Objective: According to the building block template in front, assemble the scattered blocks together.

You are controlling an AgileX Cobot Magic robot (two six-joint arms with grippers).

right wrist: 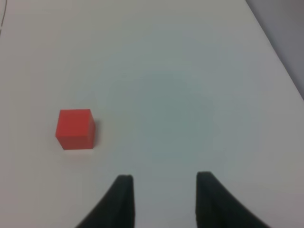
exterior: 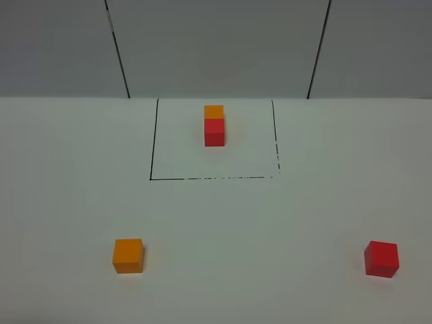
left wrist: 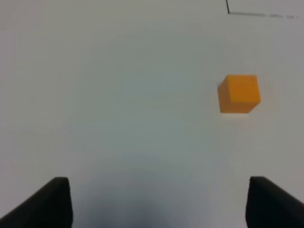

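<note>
Apart sit matte orange cube (left wrist: 239, 94) and red cube (right wrist: 74, 129); left fingers (left wrist: 47, 204) wide, right fingers (right wrist: 121, 202) closed, empty.

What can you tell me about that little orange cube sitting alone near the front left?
The small matte orange cube sits flat on the white table, front left, outside the black drawn rectangle. It looks plain, solid and sharp-edged, with no markings. Only the table touches it.
</note>
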